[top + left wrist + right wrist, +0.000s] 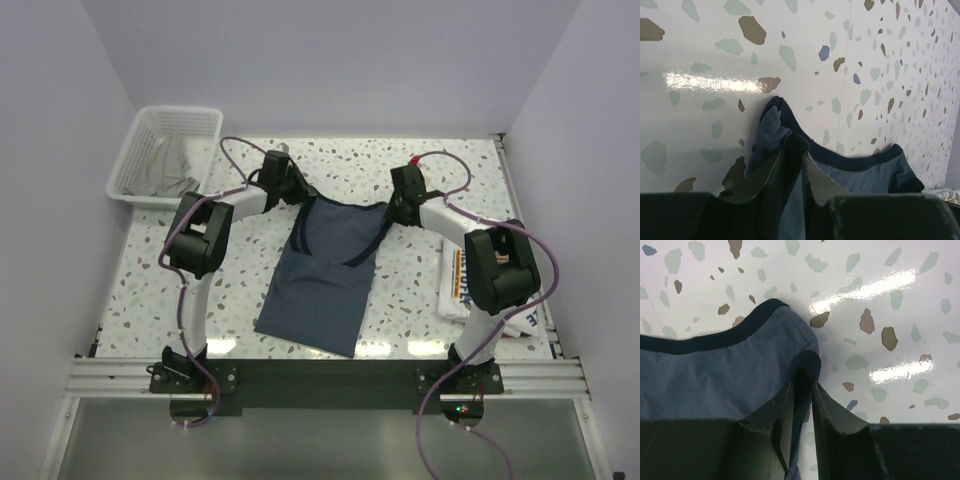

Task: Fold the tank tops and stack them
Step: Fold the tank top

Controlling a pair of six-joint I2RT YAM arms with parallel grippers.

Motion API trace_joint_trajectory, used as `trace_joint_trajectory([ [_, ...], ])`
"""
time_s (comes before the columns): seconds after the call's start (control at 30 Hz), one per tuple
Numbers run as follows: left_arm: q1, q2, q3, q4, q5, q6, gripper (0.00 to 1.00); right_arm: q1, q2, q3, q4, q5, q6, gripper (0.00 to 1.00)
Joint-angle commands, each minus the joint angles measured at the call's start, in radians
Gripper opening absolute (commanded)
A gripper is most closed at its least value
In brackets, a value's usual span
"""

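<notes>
Item: slate-blue cloth tank top with navy trim (318, 280), flat mid-frame, straps upward | Handling: likely light, limp; take by strap tops | left gripper (792, 152): pinching bunched strap | right gripper (802, 385): strap between fingers, clamp unclear

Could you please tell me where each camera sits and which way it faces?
Top external: above and behind the robot, looking down at the table; both arms show, holding the blue tank top.
Left wrist: on the left arm, looking past the left end effector onto a pinched strap.
Right wrist: likewise, right end effector pinching the other strap.
Shared: both wrist views show the top's dark trim and speckled table.
</notes>
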Motion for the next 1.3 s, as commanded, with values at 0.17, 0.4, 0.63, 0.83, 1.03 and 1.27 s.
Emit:
trace_joint_trajectory([
  [0.17,-0.004,0.013,0.043,-0.003,0.003,0.028,0.25,-0.002,0.048,0.04,0.03,0.028,-0.037,0.28],
  [0.4,-0.004,0.015,0.045,-0.008,-0.002,0.031,0.24,-0.004,0.054,0.046,0.036,0.047,-0.042,0.14],
  [0.63,-0.004,0.012,0.043,-0.012,-0.008,0.033,0.24,-0.004,0.077,0.121,-0.005,0.064,-0.048,0.0],
  [0.83,-0.004,0.013,0.045,-0.009,-0.013,0.028,0.24,0.013,0.121,0.217,-0.088,0.087,-0.057,0.0],
  [1.03,-0.004,0.01,0.046,-0.014,-0.031,0.022,0.24,0.036,0.187,0.294,-0.135,0.1,-0.062,0.0],
  [1.27,-0.004,-0.023,0.019,-0.018,-0.112,0.005,0.23,0.073,0.258,0.362,-0.154,0.116,-0.054,0.0],
])
